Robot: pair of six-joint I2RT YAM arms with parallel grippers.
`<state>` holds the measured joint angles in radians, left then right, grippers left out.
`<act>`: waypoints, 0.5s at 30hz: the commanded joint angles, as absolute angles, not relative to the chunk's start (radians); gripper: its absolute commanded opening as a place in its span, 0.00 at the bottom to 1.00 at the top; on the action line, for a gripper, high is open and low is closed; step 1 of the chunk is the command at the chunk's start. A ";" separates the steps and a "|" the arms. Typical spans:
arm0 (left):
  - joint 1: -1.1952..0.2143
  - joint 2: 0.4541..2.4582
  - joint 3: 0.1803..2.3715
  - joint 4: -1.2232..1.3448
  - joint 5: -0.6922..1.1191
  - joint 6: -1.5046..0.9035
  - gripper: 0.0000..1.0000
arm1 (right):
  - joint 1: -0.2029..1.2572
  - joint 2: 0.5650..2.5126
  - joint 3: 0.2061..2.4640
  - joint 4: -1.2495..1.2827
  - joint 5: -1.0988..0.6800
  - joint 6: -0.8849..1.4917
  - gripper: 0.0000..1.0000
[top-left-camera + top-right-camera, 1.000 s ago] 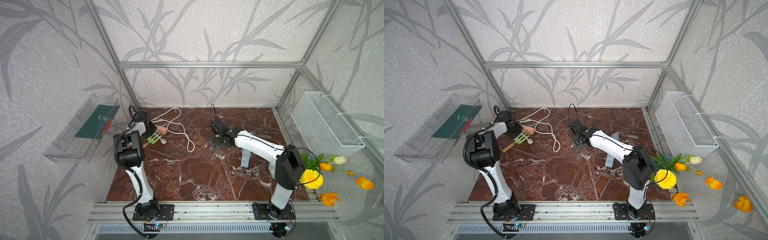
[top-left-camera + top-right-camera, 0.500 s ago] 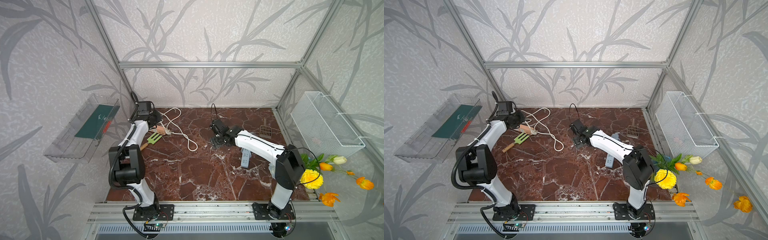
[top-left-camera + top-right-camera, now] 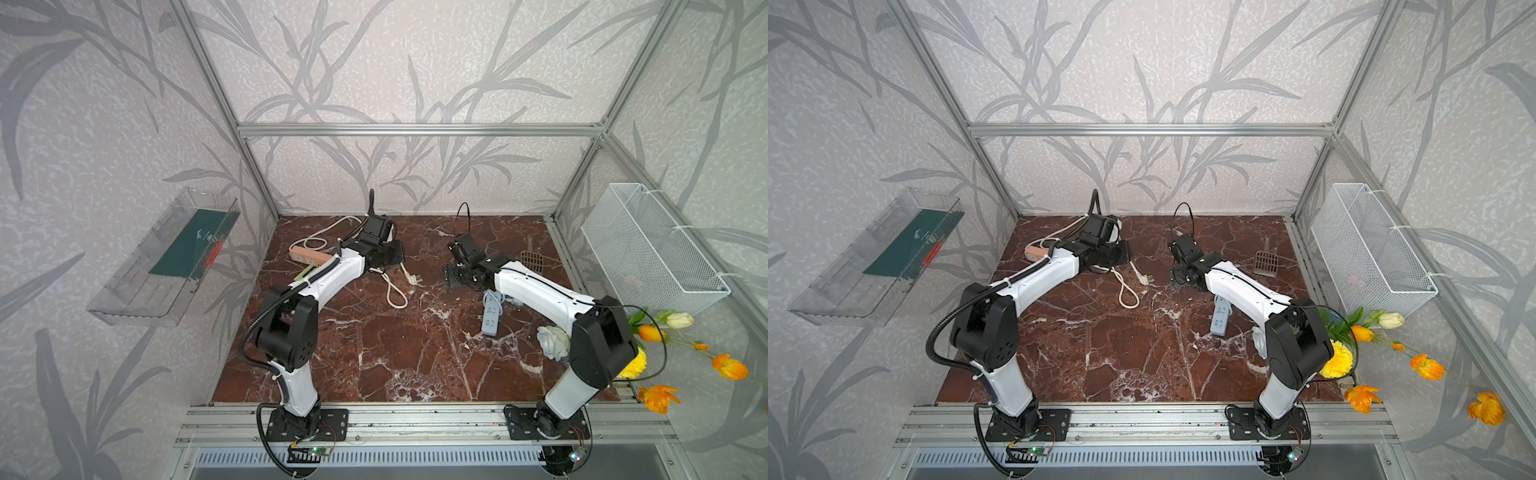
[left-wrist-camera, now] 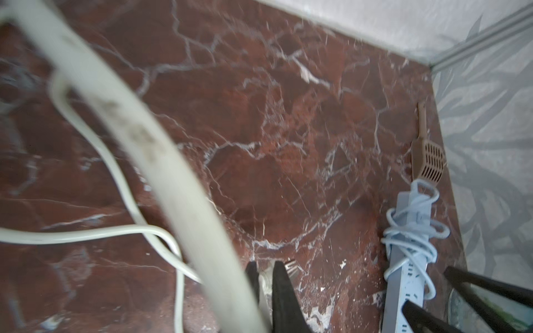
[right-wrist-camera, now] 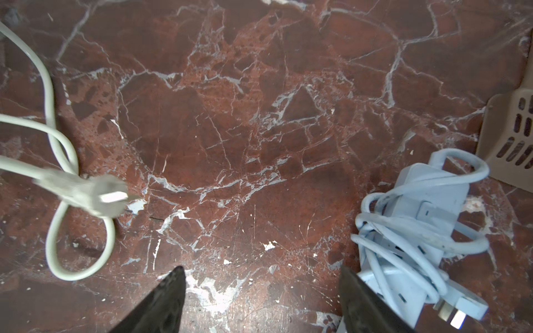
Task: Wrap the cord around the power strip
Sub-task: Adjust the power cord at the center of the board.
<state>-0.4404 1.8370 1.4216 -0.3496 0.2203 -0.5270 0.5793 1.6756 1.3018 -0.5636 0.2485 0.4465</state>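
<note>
Scoop (image 3: 533, 261), flowers (image 3: 727, 366), perhaps green fork (image 3: 306, 272).

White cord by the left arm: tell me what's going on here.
The left gripper is shut on the white cord of the peach power strip, which lies at the table's back left. The cord is not yet wrapped: it trails loose over the marble in a loop, with its plug free at the end. The right gripper hangs open over bare marble between that plug and a blue power strip, whose blue cord is already wound around it.
</note>
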 commanded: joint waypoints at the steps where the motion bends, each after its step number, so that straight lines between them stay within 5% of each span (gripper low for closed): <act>1: -0.444 1.879 1.441 -0.404 0.255 -0.502 0.15 | 0.578 1.651 1.282 -0.540 0.229 0.476 0.81; 4: -0.442 1.889 1.471 -0.450 0.242 -0.452 0.20 | 0.578 1.655 1.272 -0.527 0.208 0.483 0.81; 9: -0.430 1.892 1.564 -0.628 0.190 -0.353 0.51 | 0.578 1.678 1.286 -0.512 0.166 0.485 0.81; 15: -0.285 1.835 1.656 -0.811 -0.030 -0.309 0.70 | 0.578 1.678 1.292 -0.517 0.152 0.470 0.80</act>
<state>-0.3676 1.8885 1.6142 -0.6643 0.1211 -0.3569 0.5793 1.6695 1.2762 -0.5232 0.1696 0.4747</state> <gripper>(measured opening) 0.696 0.802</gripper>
